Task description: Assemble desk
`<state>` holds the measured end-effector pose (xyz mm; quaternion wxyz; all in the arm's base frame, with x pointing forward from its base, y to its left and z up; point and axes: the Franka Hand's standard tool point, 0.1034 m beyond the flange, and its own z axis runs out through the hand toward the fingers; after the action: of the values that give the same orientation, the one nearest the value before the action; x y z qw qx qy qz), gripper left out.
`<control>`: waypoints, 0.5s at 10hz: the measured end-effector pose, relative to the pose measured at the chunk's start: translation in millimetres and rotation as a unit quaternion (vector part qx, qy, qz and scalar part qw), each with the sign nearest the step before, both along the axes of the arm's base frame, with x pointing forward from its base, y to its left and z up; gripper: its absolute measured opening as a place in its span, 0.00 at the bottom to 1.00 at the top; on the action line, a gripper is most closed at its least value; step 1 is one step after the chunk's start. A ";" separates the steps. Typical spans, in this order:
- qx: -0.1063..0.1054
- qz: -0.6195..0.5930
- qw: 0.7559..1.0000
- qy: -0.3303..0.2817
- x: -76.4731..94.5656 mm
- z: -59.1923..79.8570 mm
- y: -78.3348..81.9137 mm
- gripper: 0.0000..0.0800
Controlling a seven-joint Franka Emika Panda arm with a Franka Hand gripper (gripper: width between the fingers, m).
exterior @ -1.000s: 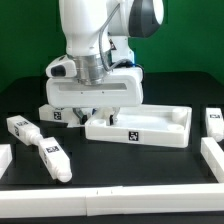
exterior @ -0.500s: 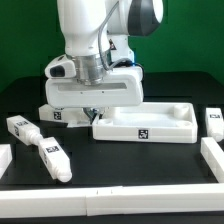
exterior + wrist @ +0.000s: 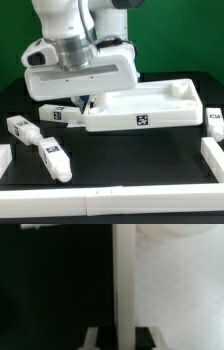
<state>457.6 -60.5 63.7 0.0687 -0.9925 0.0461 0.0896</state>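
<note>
Over the middle of the black table [image 3: 120, 172], the desk panel [image 3: 165, 116] was held up rim upward, with its long side toward the camera. Its end toward the exterior view's left was in the grasp of the gripper [image 3: 88, 104]. The jaws were pinched on the panel's raised rim. The wrist view confirmed this: the thin white rim wall [image 3: 120, 286] ran between the two fingertips [image 3: 92, 338] with no gap showing on either side. The panel sat slightly askew. It was clear of the table.

Four loose legs were noted:
- The outer leg [image 3: 20, 127] and the near leg [image 3: 52, 156] lay at the exterior view's left.
- The shaded leg [image 3: 58, 115] lay just beside the held corner, under the arm.
- The right leg [image 3: 213, 120] lay near the panel's free end.

Assessment: the step in hand appeared to be repositioning the panel by its rim.

Recommendations:
- The hold is on a narrow wall at one end, so the free end acts as a long lever. Travel should be slow and low, without wrist twist.
- The held corner should be kept off the shaded leg and the free end off the right leg.
- The panel should rest flat before release.
</note>
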 end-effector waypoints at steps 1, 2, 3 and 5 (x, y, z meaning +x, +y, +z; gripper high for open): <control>-0.002 -0.004 1.000 0.002 -6.7 -5.8 -0.3 0.07; -0.001 -0.004 1.000 0.005 -9.4 -7.5 -0.2 0.07; -0.005 0.002 1.000 0.007 -6.6 -10.3 -3.0 0.07; -0.021 0.037 0.999 0.028 33.4 -18.2 -17.4 0.07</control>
<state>491.0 -77.8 45.5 0.0435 -0.9918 0.0136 0.1190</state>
